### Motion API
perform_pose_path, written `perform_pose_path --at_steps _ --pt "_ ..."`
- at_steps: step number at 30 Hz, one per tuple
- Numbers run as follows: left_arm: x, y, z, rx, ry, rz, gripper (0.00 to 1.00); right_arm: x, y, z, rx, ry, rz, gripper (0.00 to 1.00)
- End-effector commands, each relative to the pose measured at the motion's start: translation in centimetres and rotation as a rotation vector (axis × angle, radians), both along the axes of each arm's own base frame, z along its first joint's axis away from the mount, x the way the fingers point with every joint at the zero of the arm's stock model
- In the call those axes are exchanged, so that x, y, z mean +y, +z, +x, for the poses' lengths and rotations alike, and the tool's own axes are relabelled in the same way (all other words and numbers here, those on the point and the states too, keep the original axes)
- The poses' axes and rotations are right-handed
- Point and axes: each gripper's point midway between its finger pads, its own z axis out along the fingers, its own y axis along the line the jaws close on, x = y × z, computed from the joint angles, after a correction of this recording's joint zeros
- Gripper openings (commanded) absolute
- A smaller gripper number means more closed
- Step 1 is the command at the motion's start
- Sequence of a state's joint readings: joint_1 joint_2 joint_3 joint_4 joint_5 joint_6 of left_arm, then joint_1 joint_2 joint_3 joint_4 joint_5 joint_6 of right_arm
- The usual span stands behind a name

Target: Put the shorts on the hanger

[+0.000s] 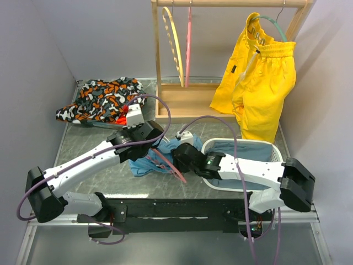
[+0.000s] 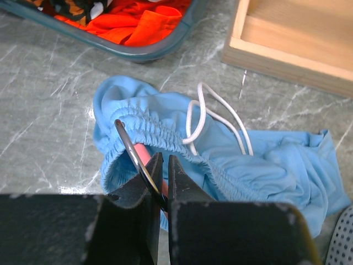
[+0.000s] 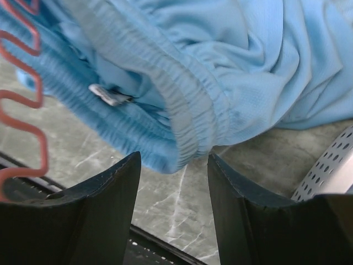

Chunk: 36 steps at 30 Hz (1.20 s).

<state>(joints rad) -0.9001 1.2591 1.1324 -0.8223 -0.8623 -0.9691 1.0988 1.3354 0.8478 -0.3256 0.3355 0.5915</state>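
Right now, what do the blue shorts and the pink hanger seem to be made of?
Shorts: soft matte fabric, going by the gathered waistband and folds. Hanger: probably smooth pink plastic, with a glossy, metal-looking hook.

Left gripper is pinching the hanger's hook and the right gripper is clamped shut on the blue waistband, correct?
No: the right gripper is open, not clamping the shorts waistband, per the right wrist view. The left gripper does pinch the hanger hook.
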Motion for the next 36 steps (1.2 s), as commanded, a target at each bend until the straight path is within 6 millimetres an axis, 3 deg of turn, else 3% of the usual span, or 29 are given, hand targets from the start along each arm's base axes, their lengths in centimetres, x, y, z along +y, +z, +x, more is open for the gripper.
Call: perform_pose_path --at_steps 1,3,7,9,20,27,36 --pt "1.1 1.3 0.1 -0.042 0.092 -0.029 0.01 0.7 1.2 1.8 -0.026 -0.083 0.035 0.58" --pt "1.3 1.8 0.1 -0.063 0.109 -0.046 0.01 0.6 0.8 2.1 -0.018 -0.095 0.040 0.52" --pt "2.0 2.5 0.2 -0.114 0.144 -0.074 0.01 -0.1 1.5 2.5 -0.025 -0.123 0.054 0.08" --pt "2.2 2.8 0.3 -0.130 0.169 -0.098 0.01 -0.6 2.5 2.3 -0.035 -0.128 0.073 0.00" --pt "5.9 5.8 -0.1 -0.305 0.499 -0.167 0.01 -1.8 7.8 0.1 -0.038 -0.056 0.168 0.00" --pt "5.4 7.1 0.6 -0.368 0.515 -0.200 0.01 -1.5 9.4 -1.2 -0.012 -0.007 0.200 0.00" --pt "5.0 8.7 2.7 -0.396 0.512 -0.089 0.01 -1.7 12.5 -3.3 0.007 0.023 0.304 0.00"
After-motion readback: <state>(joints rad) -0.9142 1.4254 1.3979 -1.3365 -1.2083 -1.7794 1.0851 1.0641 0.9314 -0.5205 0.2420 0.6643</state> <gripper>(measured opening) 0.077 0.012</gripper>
